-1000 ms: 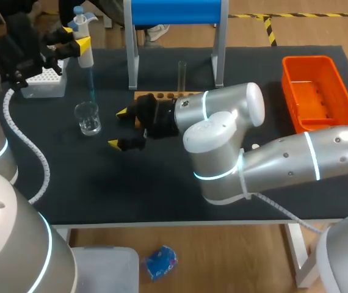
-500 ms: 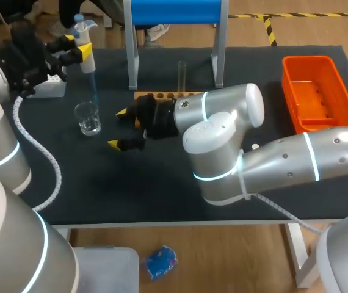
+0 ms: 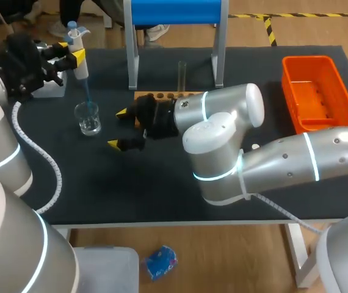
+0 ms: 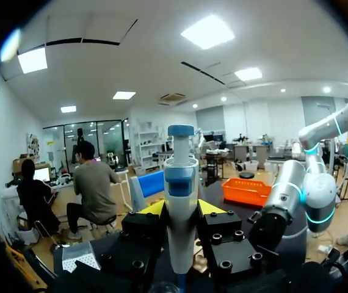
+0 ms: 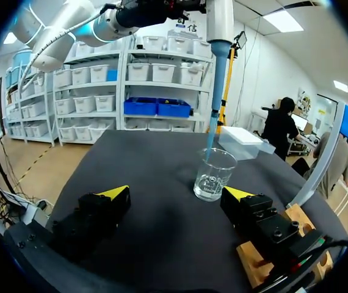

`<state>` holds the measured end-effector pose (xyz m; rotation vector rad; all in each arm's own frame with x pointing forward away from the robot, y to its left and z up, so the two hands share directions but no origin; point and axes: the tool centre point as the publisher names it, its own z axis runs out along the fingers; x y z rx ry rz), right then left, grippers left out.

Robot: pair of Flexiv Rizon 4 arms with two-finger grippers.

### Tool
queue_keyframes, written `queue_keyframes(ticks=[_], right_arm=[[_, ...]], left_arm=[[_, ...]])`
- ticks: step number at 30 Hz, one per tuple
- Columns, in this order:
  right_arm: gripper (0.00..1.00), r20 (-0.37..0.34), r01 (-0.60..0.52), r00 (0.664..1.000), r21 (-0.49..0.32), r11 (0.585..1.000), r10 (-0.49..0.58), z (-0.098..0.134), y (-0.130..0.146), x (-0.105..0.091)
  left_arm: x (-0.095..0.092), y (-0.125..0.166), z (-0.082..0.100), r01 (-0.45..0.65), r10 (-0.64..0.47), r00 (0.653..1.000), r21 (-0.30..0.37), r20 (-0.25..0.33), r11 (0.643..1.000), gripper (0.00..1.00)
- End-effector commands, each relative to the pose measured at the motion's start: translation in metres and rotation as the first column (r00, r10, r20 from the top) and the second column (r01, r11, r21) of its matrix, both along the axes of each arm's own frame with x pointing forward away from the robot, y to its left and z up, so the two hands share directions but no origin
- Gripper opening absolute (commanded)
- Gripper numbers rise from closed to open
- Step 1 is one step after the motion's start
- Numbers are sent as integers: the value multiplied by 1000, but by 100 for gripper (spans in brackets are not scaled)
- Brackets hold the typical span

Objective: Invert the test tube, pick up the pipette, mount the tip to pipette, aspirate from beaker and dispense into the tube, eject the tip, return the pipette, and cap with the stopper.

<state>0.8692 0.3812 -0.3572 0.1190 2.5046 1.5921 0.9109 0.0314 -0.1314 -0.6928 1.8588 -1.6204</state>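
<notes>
Right gripper (image 3: 118, 128) empty, fingers spread, just right of the beaker (image 3: 87, 118); above the beaker, left gripper (image 3: 70, 50) pinches the pipette (image 3: 83, 68), blue tip (image 3: 89, 94) mounted and at the beaker's mouth; test tube (image 3: 182, 74) upright beyond-right of it, so aspirating, dispensing, ejecting, returning and capping seem left.

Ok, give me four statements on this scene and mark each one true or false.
1. The left gripper is shut on the pipette. True.
2. The right gripper holds the test tube. False: it is open and empty, and the test tube stands upright at the wooden rack.
3. The beaker lies on its side. False: it stands upright.
4. The orange bin sits on the robot's right side of the table. True.
</notes>
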Motion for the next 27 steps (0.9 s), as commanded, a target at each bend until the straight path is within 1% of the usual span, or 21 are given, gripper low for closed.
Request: queue_keyframes(ticks=[1, 26, 27], right_arm=[[100, 2, 2, 1000, 2, 1000, -2, -2, 1, 0], [100, 2, 2, 1000, 2, 1000, -2, -2, 1, 0], [100, 2, 2, 1000, 2, 1000, -2, -2, 1, 0]], left_arm=[[2, 2, -1, -9, 9, 1000, 5, 7, 1000, 0], [2, 2, -1, -9, 9, 1000, 5, 7, 1000, 0], [2, 4, -3, -14, 14, 1000, -5, 10, 1000, 0]])
